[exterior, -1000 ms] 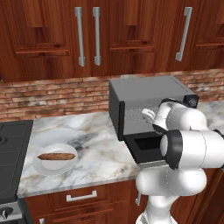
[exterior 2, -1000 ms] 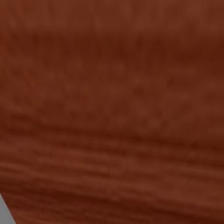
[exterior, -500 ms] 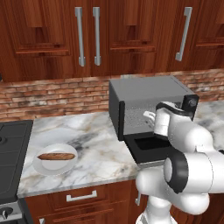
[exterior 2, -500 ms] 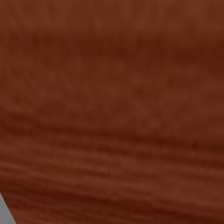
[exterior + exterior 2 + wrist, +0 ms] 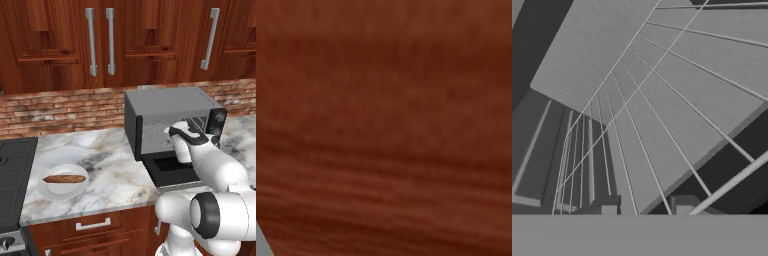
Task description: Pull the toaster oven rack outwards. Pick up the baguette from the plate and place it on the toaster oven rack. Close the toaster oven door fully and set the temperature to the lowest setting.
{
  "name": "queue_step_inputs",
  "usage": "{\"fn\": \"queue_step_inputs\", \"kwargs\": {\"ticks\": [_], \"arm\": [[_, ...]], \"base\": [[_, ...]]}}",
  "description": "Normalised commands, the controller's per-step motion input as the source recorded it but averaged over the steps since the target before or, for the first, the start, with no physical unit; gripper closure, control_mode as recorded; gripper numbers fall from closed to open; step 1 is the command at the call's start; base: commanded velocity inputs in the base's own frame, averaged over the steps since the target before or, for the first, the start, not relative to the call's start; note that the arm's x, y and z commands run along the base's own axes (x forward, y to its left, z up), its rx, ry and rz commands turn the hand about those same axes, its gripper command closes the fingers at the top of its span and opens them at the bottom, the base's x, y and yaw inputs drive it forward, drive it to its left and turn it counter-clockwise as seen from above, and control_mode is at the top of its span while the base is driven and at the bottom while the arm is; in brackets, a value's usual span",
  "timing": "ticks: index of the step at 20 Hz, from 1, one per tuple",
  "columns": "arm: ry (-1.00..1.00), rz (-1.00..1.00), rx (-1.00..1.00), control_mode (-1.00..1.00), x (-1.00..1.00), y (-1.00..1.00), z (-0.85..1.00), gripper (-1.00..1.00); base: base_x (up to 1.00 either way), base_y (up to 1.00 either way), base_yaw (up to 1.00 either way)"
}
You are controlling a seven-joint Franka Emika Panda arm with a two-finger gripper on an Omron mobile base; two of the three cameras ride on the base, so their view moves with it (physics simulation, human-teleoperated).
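Inside the toaster oven (image 5: 172,120), I see my gripper (image 5: 646,206) with jaws narrowed around a wire of the toaster oven rack (image 5: 662,115), above the lowered toaster oven door (image 5: 172,170). Well left, the baguette (image 5: 64,178) lies on the plate (image 5: 50,191).

Dark reddish wood wall cabinets (image 5: 130,40) with long silver bar handles (image 5: 90,41) hang above a red brick backsplash (image 5: 65,110). A white-grey marble counter (image 5: 107,172) runs across, a black stovetop (image 5: 12,175) at its left; drawers (image 5: 92,227) sit below.
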Motion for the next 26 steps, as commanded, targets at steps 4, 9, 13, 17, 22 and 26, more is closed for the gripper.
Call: {"fn": "queue_step_inputs", "kwargs": {"ticks": [4,9,13,17,22,26], "arm": [[0.06,0.0,-0.09,-1.0,-0.32,0.0,0.0,1.0],[0.05,0.0,-0.09,-1.0,-0.36,-0.01,0.0,1.0],[0.03,0.0,-0.04,-1.0,-0.42,-0.08,0.02,1.0],[0.05,0.0,-0.04,-1.0,-0.35,-0.04,0.0,1.0],[0.11,0.0,-0.07,-1.0,-0.27,-0.02,0.11,1.0],[0.09,0.0,-0.1,-1.0,-0.35,0.0,0.18,1.0]], "base": [[0.0,0.0,0.0],[0.0,0.0,0.0],[0.0,0.0,0.0],[0.0,0.0,0.0],[0.0,0.0,0.0],[0.0,0.0,0.0]]}}
